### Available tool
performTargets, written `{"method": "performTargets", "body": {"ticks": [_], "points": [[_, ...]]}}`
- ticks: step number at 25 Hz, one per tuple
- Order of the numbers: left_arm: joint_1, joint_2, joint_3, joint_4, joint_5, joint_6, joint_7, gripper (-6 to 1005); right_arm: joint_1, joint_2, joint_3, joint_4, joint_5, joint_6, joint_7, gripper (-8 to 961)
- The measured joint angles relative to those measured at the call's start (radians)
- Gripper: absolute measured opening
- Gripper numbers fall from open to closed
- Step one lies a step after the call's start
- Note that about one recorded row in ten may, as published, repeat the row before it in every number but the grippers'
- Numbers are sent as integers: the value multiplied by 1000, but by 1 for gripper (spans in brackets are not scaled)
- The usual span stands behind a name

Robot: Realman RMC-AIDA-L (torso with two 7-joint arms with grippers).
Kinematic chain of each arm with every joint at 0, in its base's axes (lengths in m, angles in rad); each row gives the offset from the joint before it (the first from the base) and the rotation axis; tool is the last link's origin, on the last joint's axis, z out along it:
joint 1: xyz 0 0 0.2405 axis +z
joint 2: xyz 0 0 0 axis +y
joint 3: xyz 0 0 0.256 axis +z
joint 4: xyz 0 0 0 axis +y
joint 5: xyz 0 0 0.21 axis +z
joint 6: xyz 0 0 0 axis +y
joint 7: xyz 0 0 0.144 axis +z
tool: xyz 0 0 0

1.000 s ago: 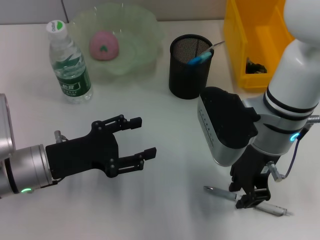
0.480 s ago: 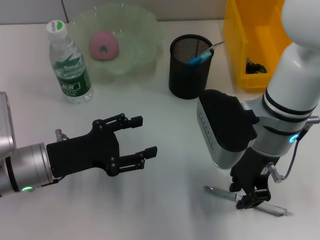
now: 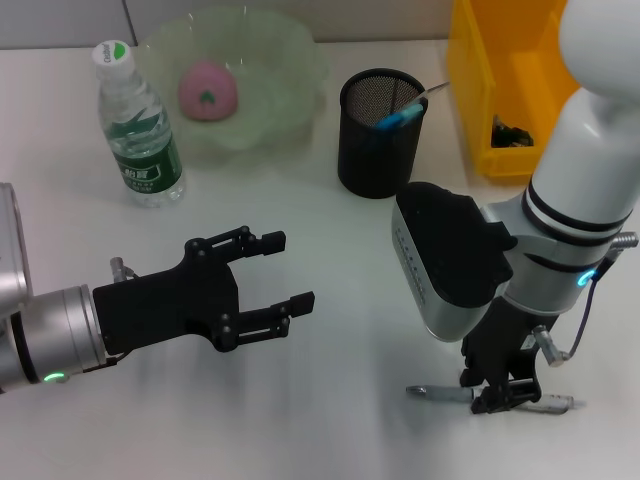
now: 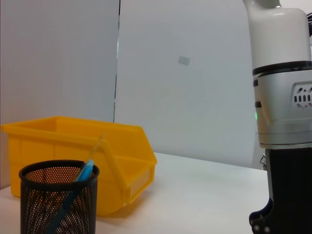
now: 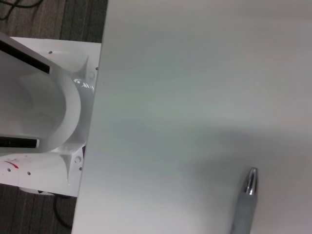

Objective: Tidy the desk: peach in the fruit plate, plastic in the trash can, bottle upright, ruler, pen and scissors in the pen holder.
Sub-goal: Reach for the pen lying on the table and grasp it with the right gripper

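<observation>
Pink peach; black mesh pen holder

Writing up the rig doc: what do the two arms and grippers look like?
Left gripper: matte black, jointed linkage fingers on a black palm, behind it a silver cylindrical wrist with a small green light. Right gripper: black too, beside a black-faced grey module; white arm segments with black rings, a cyan light, and a thin dark blue cable looping near the wrist.
</observation>
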Motion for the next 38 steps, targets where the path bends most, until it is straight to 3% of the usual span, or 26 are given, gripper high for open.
{"method": "performTargets", "body": {"ticks": [4,29,38], "points": [[0,0,0,0,0,0,0,771,2,0,-2,-1,0,0,0,253],[-3,3,0,5,0,-2,2,771,1,0,-38,-18,0,0,8,244],[-3,3,0,5,0,-2,2,771,1,0,-46,-17,0,0,8,182]]}}
